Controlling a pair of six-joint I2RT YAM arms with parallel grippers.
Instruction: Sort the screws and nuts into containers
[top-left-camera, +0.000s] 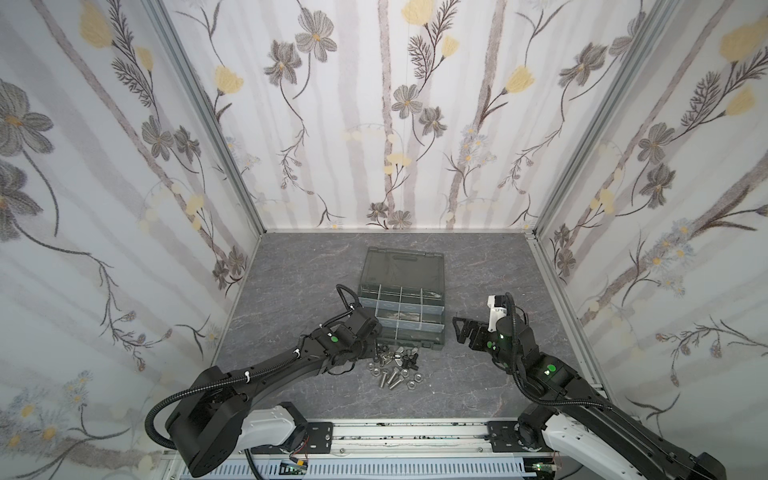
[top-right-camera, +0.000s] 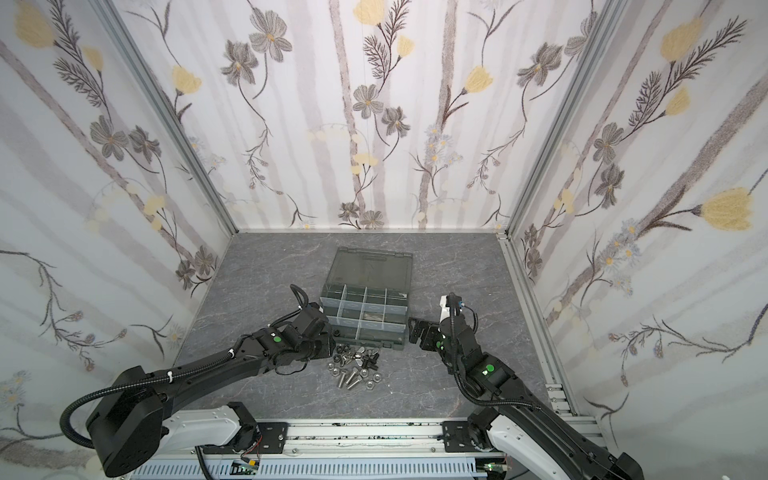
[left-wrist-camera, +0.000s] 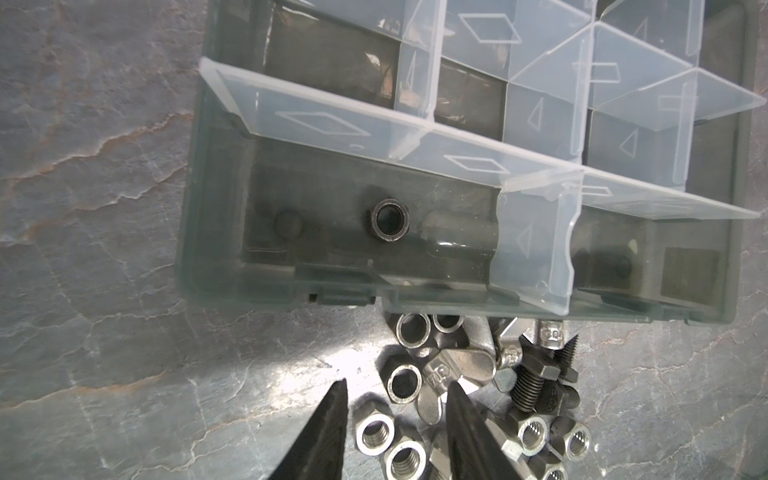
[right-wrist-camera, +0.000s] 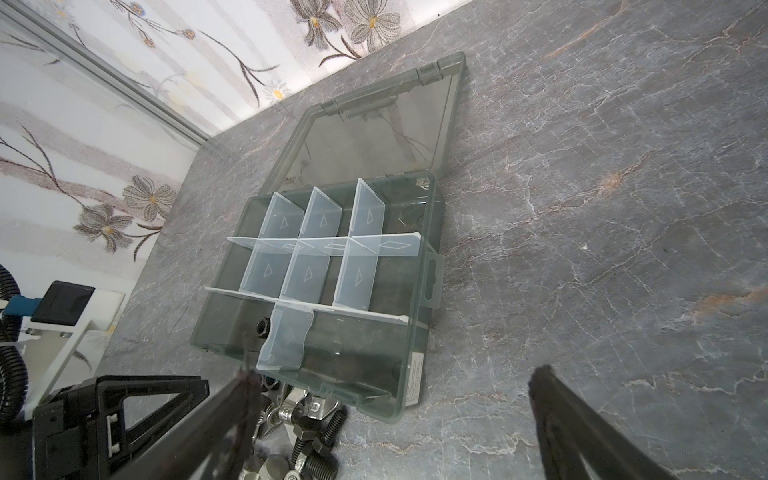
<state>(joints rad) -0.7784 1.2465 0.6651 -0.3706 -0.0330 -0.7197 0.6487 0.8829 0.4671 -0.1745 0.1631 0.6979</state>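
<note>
Loose screws and nuts (top-left-camera: 395, 368) (top-right-camera: 355, 369) lie heaped on the table just in front of the open organiser case (top-left-camera: 434, 341) (top-right-camera: 397, 341). Its containers, split by pale dividers (left-wrist-camera: 328, 122) (right-wrist-camera: 316, 245), hold one black nut (left-wrist-camera: 388, 220) (right-wrist-camera: 262, 327) in the front left compartment. My left gripper (left-wrist-camera: 398, 382) (top-left-camera: 371, 352) hangs low over the heap's left edge, jaws partly apart. A silver nut (left-wrist-camera: 376, 434) lies on the table between the fingers, gripped by neither. Black screws (left-wrist-camera: 530, 384) (right-wrist-camera: 316, 436) and a wing nut (left-wrist-camera: 453, 365) lie beside it. My right gripper (right-wrist-camera: 397, 372) (top-left-camera: 459, 330) stands wide open and holds nothing, right of the case's front corner.
The smoky lid (top-left-camera: 401, 268) lies flat behind the case. Flowered walls (top-left-camera: 124, 249) close in the grey marbled table (top-left-camera: 291, 282) on three sides. A metal rail (top-left-camera: 407, 432) runs along the front edge.
</note>
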